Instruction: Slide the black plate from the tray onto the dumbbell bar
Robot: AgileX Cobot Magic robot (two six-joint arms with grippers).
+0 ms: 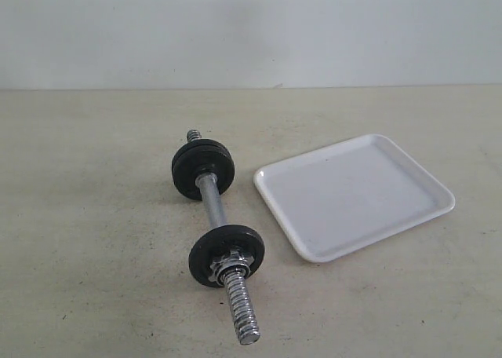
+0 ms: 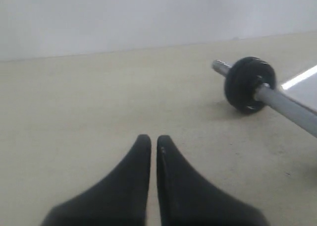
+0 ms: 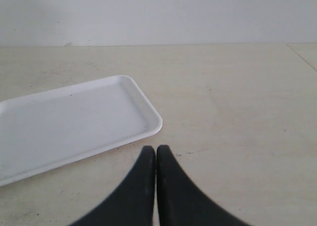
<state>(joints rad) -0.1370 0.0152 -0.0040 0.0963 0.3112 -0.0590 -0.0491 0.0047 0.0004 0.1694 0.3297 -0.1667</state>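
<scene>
1. Exterior view showed the tray (image 1: pixel 354 197) bare, so I judged the sliding done and the step in hand a clean stand-off. To do it well, I meant to keep both claws clear and brush nothing. The tray lay just ahead of the right claw (image 3: pixel 156 151), off toward the other arm's side, near but apart. That claw's jaws were pressed together on nothing.
2. The dumbbell bar (image 1: pixel 212 199) rested on the table (image 1: pixel 94 256). Being round, it would likely roll at a nudge, so any move of the left claw (image 2: pixel 154 141) ought to go up and away. The bar lay ahead of that claw, well apart, toward the tray's side. Its jaws were together too, empty.
3. The black plate (image 1: pixel 235 239) sat on the bar's end that neither wrist camera caught, beyond both claws. What looked like a pair of like plates (image 1: pixel 202 169) sat at the other end.
4. A chrome nut (image 1: pixel 229 262) sat against that plate's outer face; I could not tell whether it was tight.
</scene>
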